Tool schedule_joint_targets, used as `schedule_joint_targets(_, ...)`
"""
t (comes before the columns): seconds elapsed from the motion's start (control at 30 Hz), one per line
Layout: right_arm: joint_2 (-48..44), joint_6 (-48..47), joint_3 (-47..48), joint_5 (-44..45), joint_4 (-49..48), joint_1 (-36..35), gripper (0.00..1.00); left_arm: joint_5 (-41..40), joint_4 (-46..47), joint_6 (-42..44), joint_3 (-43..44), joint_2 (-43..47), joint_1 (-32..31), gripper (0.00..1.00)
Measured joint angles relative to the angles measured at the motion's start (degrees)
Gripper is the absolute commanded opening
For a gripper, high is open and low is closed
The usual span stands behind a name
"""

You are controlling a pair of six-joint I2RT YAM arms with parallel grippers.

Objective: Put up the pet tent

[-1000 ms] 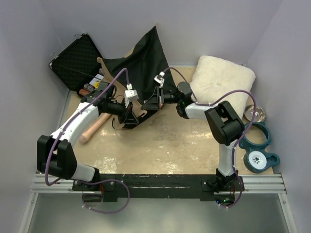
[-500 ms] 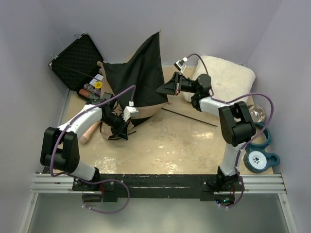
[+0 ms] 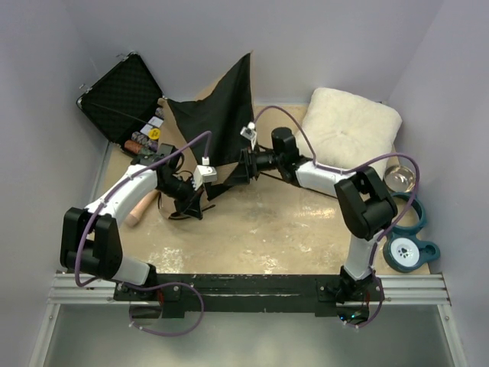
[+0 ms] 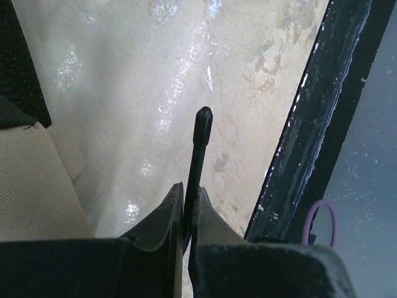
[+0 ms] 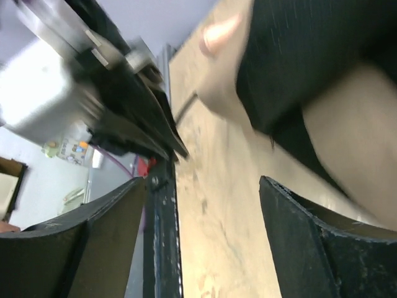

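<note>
Now that the right gripper (image 5: 205, 205) has opened empty beside the tent (image 3: 218, 115), slumped half-raised far-centre on the tabletop (image 3: 290, 229), only the left gripper (image 4: 189, 198), clamped on a pole (image 4: 200, 143), likely steadies it.

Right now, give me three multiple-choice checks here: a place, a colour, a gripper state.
1. Where is the white cushion? A far right corner; B far left corner; C between the arm bases.
2. Colour of the pole in the left gripper? A white; B black; C teal.
3. The right gripper is: A shut on the pole; B shut on the cushion; C open, empty.
1 A: top view shows it far right. 2 B: wrist view shows a black rod clamped. 3 C: jaws stand wide apart, nothing between.
</note>
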State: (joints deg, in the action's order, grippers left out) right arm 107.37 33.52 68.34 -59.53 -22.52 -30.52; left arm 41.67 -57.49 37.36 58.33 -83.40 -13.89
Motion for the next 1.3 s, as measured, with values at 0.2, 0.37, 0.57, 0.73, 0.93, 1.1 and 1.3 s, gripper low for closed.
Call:
schedule_joint_targets(0.2, -0.28, 0.85, -10.75, 3.89, -10.36, -1.79, 0.8, 1.44, -0.57, 0.39, 0.9, 0.31, 0.0, 0.0)
schedule_joint_targets(0.37, 2.51, 3.15, -10.49, 6.45, -22.21, -5.64, 0.82, 2.25, -1.09, 0.46, 1.57, 0.31, 0.0, 0.0)
schedule_joint_targets(0.57, 8.26, 4.9, -8.55, 9.53, -28.61, -8.98, 0.86, 3.08, -1.88, 1.31, 2.03, 0.31, 0.02, 0.0)
schedule_joint_targets(0.73, 12.24, 6.97, -7.87, 11.74, -32.17, -9.94, 0.91, 3.74, -2.08, 1.31, 2.51, 0.31, 0.04, 0.0)
schedule_joint_targets(0.93, 14.95, 8.55, -6.45, 13.03, -35.76, -10.88, 0.98, 4.26, -2.21, 1.36, 2.56, 0.31, 0.31, 0.0)
schedule_joint_targets(1.1, 15.04, 6.62, -6.19, 17.03, -34.64, -11.32, 0.98, 4.61, -2.21, 1.36, 2.56, 0.26, 0.37, 0.0)
schedule_joint_targets(1.3, 14.25, 2.36, -6.05, 23.5, -28.39, -12.24, 0.98, 4.96, -2.19, 1.36, 2.6, -0.17, 0.37, 0.0)
